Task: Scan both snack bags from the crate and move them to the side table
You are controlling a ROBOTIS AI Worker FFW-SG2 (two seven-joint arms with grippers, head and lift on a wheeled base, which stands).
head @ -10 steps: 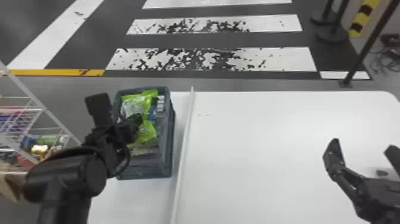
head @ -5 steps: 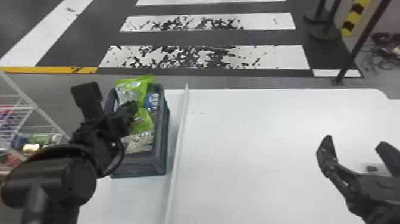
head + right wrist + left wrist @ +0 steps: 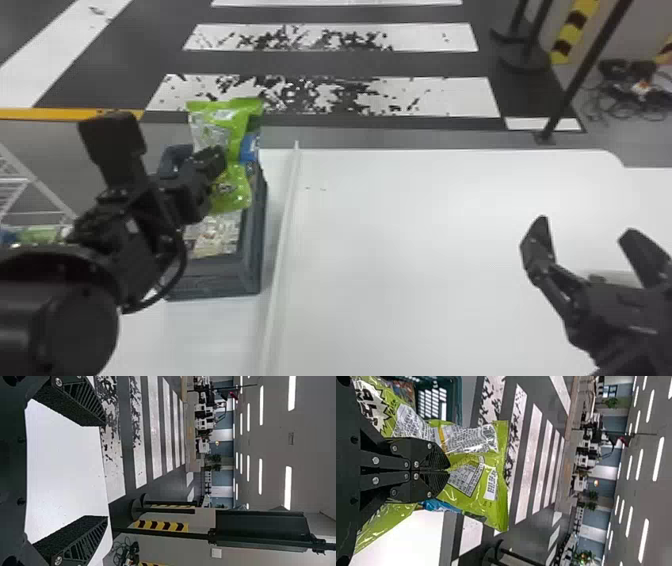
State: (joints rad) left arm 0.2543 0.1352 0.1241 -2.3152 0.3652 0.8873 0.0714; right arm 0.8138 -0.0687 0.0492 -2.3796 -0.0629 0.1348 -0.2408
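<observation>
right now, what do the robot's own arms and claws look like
The left arm and right arm are black. The left one has a thick, rounded casing and a dark looping cable. The left claw has dark plates with round silver screws; the right claw has wedge-shaped black fingers with slanting ribs.

A white table (image 3: 425, 260) spreads before the robot, its far corner rounded at about two o'clock. A dark crate (image 3: 215, 282) stands directly on it toward eleven o'clock; a raised white strip (image 3: 285, 225) runs just beside the crate's three-o'clock side.
</observation>
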